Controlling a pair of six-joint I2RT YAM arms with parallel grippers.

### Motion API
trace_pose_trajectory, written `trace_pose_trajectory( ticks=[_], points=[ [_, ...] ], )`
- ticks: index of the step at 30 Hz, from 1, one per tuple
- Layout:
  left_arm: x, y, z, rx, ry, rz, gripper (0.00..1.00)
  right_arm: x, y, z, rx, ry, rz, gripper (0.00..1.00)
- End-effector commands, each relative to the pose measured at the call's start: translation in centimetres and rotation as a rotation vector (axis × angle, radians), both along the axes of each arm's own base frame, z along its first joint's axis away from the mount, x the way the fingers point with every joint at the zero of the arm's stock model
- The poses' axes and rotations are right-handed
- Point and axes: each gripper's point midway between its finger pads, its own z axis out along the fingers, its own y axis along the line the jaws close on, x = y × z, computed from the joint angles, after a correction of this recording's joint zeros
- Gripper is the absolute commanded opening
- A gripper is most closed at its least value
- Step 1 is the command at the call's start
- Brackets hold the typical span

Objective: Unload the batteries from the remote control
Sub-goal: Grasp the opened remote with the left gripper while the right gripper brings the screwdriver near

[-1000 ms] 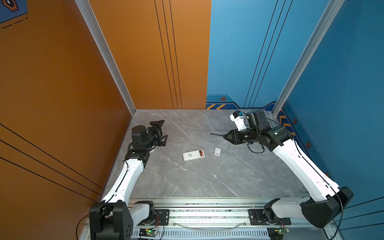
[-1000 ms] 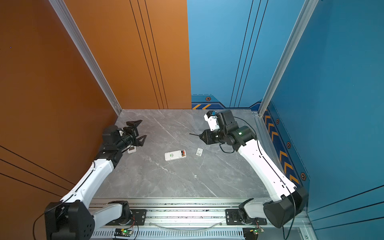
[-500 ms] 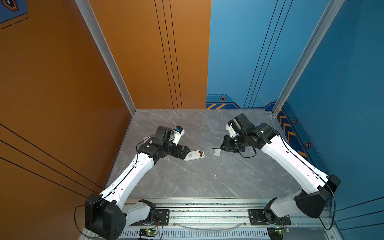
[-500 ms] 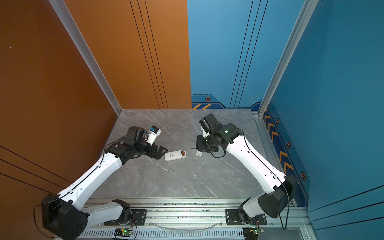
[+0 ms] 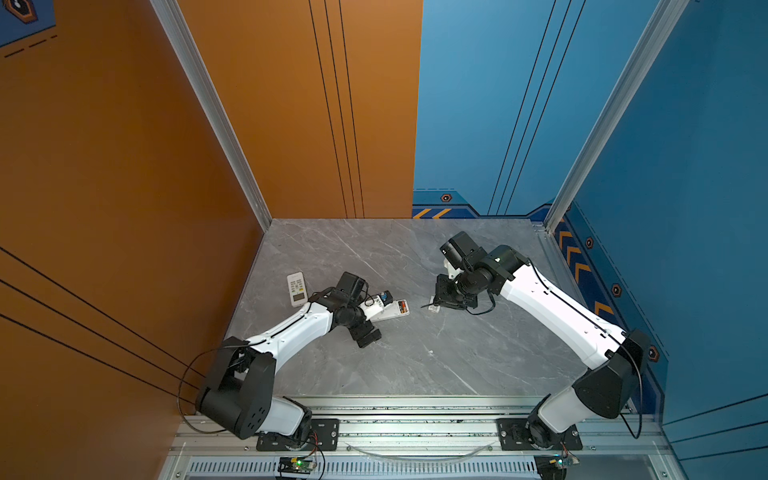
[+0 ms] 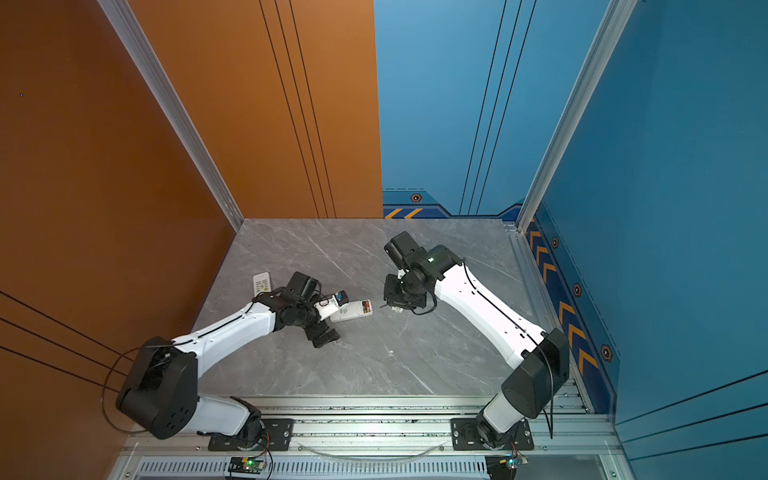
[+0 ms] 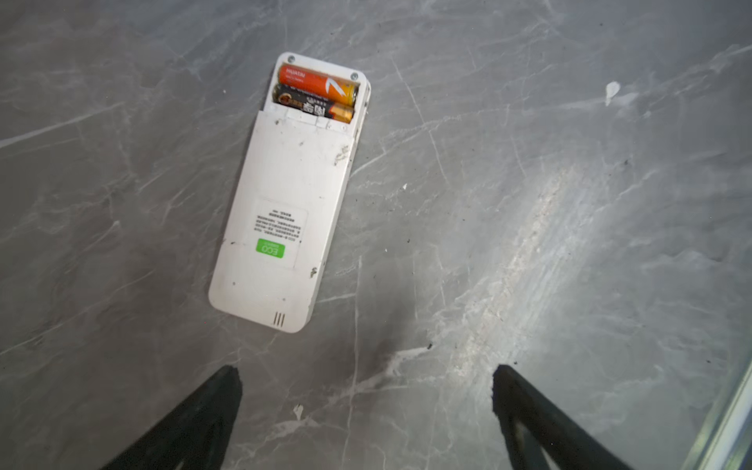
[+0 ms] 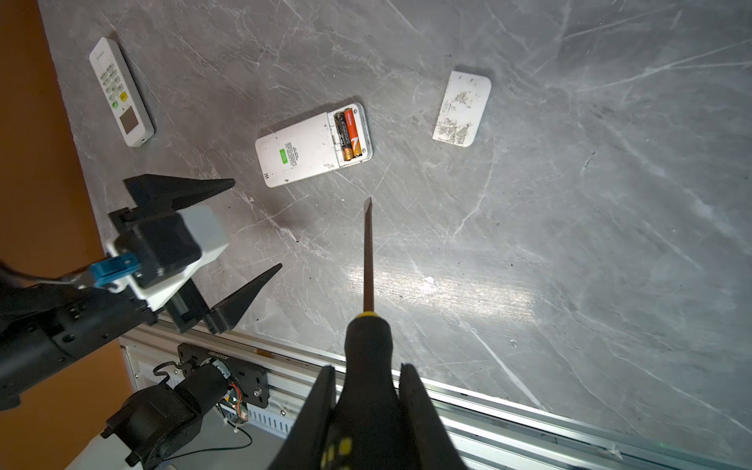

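Your worktop is grey veined marble, scuffed, boxed by an orange wall and a blue wall. Batteries sit in the open remote, face down mid-worktop. Left fingers spread wide, empty; right fingers clamp the screwdriver.

Right end effector clamps screwdriver; batteries in remote.

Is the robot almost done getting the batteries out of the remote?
Just started. Done: the white cover is off and lies on the table apart from the remote. In hand: the right gripper grips a screwdriver aimed toward the remote; the left gripper hovers open near it. Left: the orange battery and black battery both sit inside the remote.
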Motion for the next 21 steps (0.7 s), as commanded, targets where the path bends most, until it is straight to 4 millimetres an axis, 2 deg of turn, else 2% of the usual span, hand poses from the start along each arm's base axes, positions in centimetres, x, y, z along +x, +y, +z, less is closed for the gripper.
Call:
trace_pose_trajectory(
  ticks=[1,6,7,10,12,18,21],
  points=[
    [2.9,-0.1,0.4,0.031,-0.087,-0.010,0.98,0.1,0.6,0.2,0.016,-0.026,0.019,0.00],
    [5.2,-0.2,-0.5,0.037,-0.093,-0.003,0.98,0.1,1.0,-0.4,0.028,-0.033,0.022,0.00],
    [5.4,-0.3,-0.9,0.043,-0.078,-0.011,0.98,-0.7,1.9,-0.5,0.029,-0.030,0.051,0.00],
    [5.5,-0.4,-2.1,0.057,-0.025,-0.025,0.96,-0.9,2.2,-0.9,0.028,-0.026,0.063,0.00],
    [6.3,-0.6,-1.7,0.043,-0.011,-0.015,0.94,-0.8,2.2,-0.9,0.024,-0.033,0.065,0.00],
    [6.4,-0.3,-2.8,0.049,0.054,-0.010,0.88,-0.6,2.4,-0.9,0.029,-0.041,0.068,0.00],
    [5.4,-0.8,-3.3,0.050,0.099,-0.041,0.87,-0.5,2.4,-0.7,0.035,-0.047,0.069,0.00]
  ],
)
